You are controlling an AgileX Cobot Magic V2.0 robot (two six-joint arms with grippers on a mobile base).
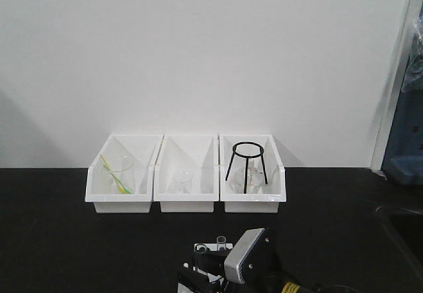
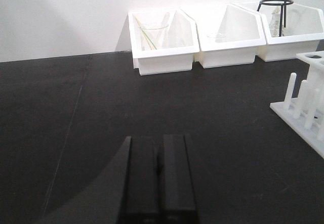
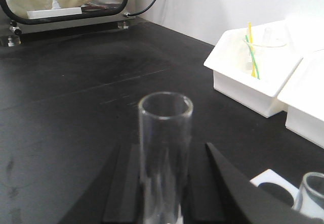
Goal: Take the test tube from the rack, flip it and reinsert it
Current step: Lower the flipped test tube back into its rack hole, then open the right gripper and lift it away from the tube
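Note:
A clear glass test tube [image 3: 166, 133] stands upright, open mouth up, between my right gripper's [image 3: 166, 150] two black fingers, which press on both its sides. In the front view its top [image 1: 221, 241] shows at the bottom edge beside the right wrist's grey camera housing [image 1: 243, 253]. A corner of the white rack [image 3: 273, 182] with a round hole lies just right of that gripper, with a second tube [image 3: 310, 189] standing in it. In the left wrist view the rack [image 2: 304, 107] with its upright pegs sits at the right edge. My left gripper [image 2: 159, 139] is shut and empty, low over the black table, left of the rack.
Three white open-front bins stand against the back wall: the left one [image 1: 122, 197] holds a beaker with yellow-green straws, the middle one [image 1: 186, 197] a small beaker, the right one [image 1: 254, 197] a black tripod stand. A sink [image 1: 404, 230] is at the right. A windowed box [image 3: 66, 1] stands far left.

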